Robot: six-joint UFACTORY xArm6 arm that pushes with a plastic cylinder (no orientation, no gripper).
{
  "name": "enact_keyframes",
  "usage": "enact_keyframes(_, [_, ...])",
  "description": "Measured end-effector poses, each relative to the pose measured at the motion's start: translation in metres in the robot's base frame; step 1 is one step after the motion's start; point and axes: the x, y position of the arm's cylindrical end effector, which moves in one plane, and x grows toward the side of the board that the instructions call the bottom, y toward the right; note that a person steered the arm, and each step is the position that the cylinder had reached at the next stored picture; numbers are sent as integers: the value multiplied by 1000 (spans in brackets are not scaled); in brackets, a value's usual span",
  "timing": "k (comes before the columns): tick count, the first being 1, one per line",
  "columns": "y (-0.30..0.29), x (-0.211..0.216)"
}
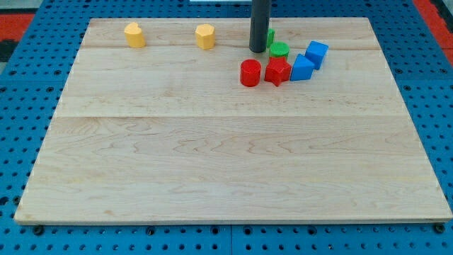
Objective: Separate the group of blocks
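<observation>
- my tip [257, 50] bare rod, no fingers; touches nothing I can tell
- green cylinder [279, 49] just right; second green block [270, 35] behind, mostly hidden
- red cylinder [250, 73], red block [277, 71], blue blocks [302, 68] [316, 53] below-right; yellow blocks [204, 36] [134, 35] left

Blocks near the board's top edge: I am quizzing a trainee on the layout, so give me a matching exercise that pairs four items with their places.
Items:
1. red cylinder
2. blue cube
3. yellow block
4. my tip

Places:
A. farthest to the view's left
B. at the view's right end of the cluster
C. just left of the green cylinder
D. just left of the red star-like block

Pairs: 1-D, 2-B, 3-A, 4-C
</observation>
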Motion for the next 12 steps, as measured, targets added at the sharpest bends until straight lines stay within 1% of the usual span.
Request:
enact_keyframes(1, [-13, 49])
enact_keyframes(2, [38, 57])
enact_keyframes(3, [58, 28])
enact_keyframes(4, [32, 28])
enact_keyframes(5, [32, 26])
enact_keyframes(7, [14, 23])
enact_keyframes(8, [32, 9])
enact_keyframes(10, [81, 6])
enact_keyframes(11, [89, 6])
enact_keyframes(12, [65, 13])
